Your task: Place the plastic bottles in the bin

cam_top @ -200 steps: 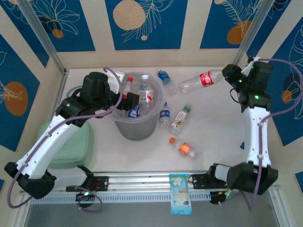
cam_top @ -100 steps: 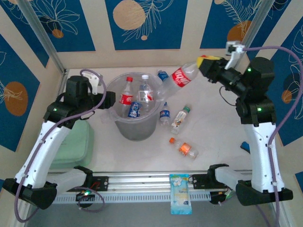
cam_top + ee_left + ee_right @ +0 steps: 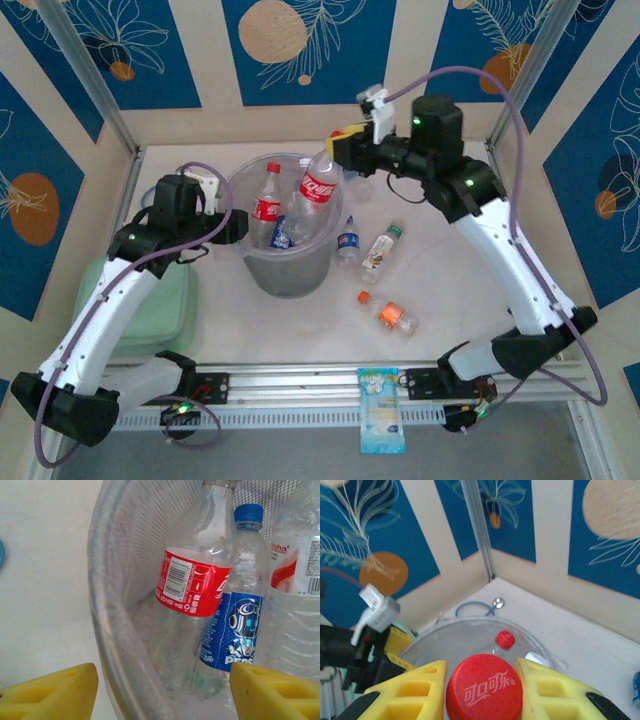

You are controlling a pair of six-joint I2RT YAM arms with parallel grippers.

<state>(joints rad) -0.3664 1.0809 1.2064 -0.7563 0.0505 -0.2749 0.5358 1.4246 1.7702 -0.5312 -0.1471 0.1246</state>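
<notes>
right gripper clamped red-labelled clear plastic bottle over round translucent bin | left gripper jaws apart | risk: release could've clipped rim, bounced out

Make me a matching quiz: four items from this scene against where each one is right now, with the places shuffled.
1. red-capped cola bottle
2. Pepsi bottle
3. orange-label bottle
4. blue-and-white packet

A. lying on the table
B. on the near rail
C. gripped by the right fingers
D. inside the bin, ungripped

Pairs: 1-C, 2-D, 3-A, 4-B
</notes>
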